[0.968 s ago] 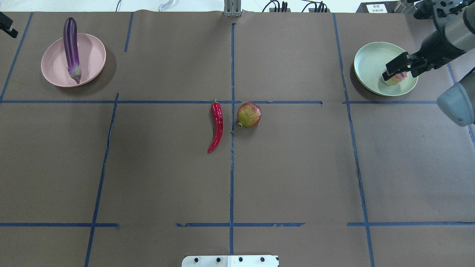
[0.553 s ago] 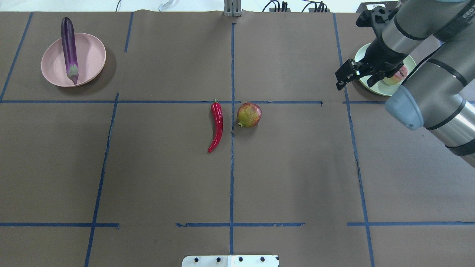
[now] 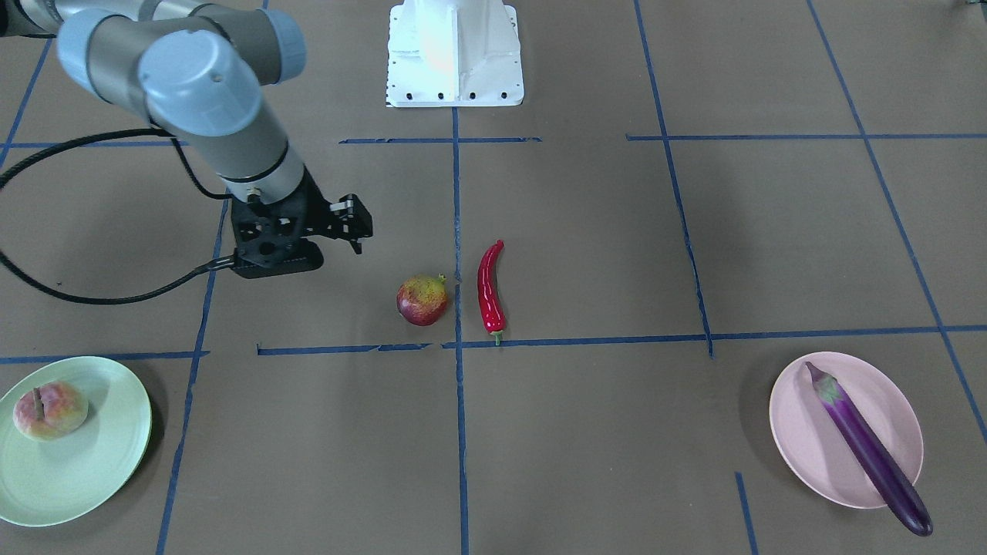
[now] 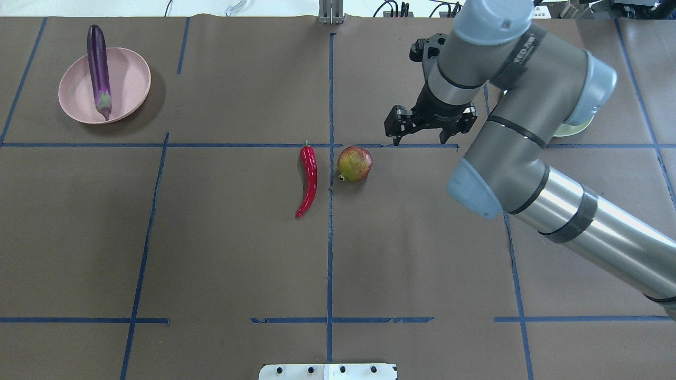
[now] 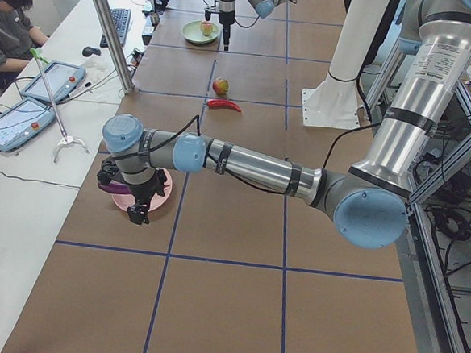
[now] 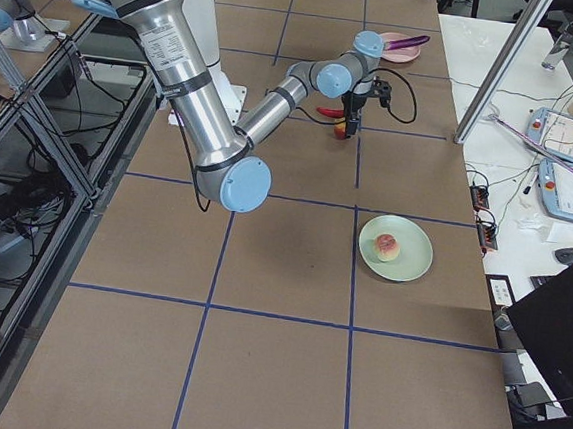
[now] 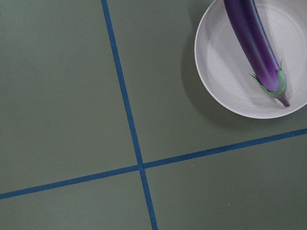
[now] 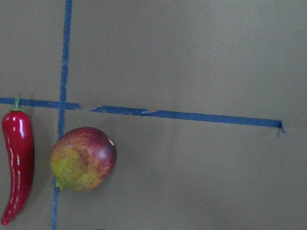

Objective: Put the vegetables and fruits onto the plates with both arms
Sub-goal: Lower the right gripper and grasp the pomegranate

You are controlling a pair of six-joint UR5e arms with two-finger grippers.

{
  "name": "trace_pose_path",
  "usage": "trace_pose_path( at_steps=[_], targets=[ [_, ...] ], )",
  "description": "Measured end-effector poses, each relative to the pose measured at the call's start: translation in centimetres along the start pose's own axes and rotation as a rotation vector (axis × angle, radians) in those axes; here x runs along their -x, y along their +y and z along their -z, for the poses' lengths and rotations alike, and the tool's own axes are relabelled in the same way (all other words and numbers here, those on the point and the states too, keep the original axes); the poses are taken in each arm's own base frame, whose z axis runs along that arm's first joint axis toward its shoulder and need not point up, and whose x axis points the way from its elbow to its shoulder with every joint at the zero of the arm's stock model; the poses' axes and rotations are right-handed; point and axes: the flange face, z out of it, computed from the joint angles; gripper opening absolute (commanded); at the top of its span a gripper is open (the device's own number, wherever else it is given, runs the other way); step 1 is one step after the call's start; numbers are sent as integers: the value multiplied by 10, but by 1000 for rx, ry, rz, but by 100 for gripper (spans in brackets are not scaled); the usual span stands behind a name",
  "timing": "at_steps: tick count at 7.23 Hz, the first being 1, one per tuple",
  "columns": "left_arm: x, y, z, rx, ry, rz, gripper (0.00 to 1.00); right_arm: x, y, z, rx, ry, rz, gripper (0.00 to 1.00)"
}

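Note:
My right gripper is open and empty. It hovers just beyond and to the right of the pomegranate, which lies on the table beside the red chili. The right wrist view shows the pomegranate and the chili at its lower left. The peach sits on the green plate. The eggplant lies across the pink plate, its far end over the rim. My left gripper shows only in the exterior left view, near the pink plate; it is open.
Brown table cover with a grid of blue tape lines. The white robot base stands at the table's near edge. My right arm hides most of the green plate in the overhead view. A person sits at a side desk.
My right gripper has left the peach on the green plate and swung left to just beyond the pomegranate. The eggplant shifted a little on the pink plate.

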Motion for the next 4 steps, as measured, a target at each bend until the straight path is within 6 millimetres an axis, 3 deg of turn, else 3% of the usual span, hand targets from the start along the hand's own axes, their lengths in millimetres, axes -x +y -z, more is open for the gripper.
trace_pose_path(
  at_steps=[2,4],
  targets=[
    [-1,0,0,-1,1,5,100,72,-7,-33,-15,56,-92,100],
    [-7,-2,6,-12,-2,27,100,103,-7,-61,-32,114,-114,100]
  ],
)
